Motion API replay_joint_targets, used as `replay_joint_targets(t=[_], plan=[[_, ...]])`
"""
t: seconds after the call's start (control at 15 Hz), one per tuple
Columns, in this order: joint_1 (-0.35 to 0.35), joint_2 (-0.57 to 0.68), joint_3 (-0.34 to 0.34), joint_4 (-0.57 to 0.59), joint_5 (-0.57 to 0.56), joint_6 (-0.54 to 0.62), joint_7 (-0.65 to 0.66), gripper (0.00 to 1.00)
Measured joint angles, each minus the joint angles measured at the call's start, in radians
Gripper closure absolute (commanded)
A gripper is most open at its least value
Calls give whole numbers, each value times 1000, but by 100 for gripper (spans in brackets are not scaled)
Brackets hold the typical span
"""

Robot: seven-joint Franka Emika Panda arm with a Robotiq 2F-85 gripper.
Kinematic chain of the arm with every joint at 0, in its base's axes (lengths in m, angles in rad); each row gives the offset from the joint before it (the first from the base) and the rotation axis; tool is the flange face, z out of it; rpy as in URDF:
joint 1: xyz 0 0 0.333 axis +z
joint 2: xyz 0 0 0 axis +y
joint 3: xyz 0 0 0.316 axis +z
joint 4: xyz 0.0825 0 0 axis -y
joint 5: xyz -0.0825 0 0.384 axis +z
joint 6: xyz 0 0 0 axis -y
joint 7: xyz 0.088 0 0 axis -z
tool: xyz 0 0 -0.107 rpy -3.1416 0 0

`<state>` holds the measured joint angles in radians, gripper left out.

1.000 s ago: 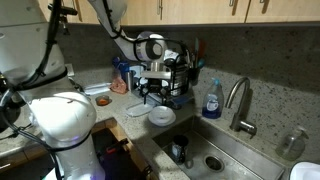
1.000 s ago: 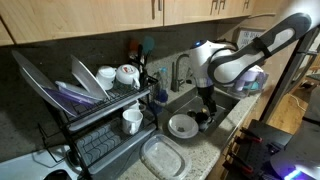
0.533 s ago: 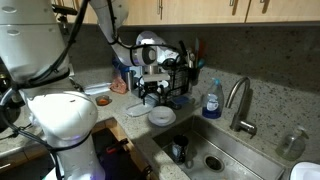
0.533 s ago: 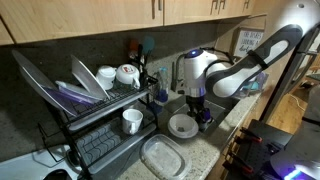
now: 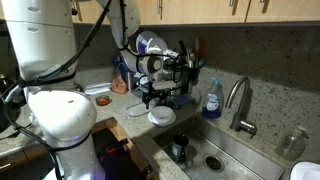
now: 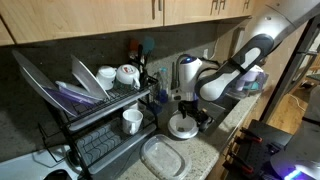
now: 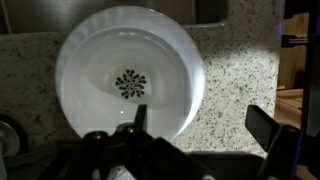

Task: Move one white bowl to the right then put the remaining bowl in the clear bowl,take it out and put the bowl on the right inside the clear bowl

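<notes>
A white bowl (image 7: 130, 75) with a dark flower mark in its middle sits on the speckled counter; it shows in both exterior views (image 5: 162, 117) (image 6: 182, 126). My gripper (image 7: 205, 125) hangs open just above its rim. One finger (image 7: 140, 116) is over the bowl's inside and the other (image 7: 268, 130) is outside, over the counter. Nothing is held. I see the gripper over the bowl in both exterior views (image 5: 151, 100) (image 6: 186, 108). The clear bowl (image 6: 163, 157) lies on the counter in front of the white bowl. A second white bowl on the counter is not visible.
A dish rack (image 6: 90, 105) holding plates and white cups stands beside the bowls. The sink (image 5: 200, 150) with its faucet (image 5: 238, 102) and a blue soap bottle (image 5: 212, 100) lies just past the white bowl. Wall cabinets hang above.
The arm has swung sideways and come down over the white bowl, so the open fingers now straddle its rim. The bowls have not moved.
</notes>
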<state>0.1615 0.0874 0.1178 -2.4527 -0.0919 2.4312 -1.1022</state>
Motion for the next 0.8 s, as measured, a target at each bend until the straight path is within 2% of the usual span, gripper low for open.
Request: replay_joint_targets(t=[0.27, 0.8], plan=[[-26, 76, 6, 41, 48, 0, -79, 0], [-49, 153, 29, 70, 48, 0, -88, 0]])
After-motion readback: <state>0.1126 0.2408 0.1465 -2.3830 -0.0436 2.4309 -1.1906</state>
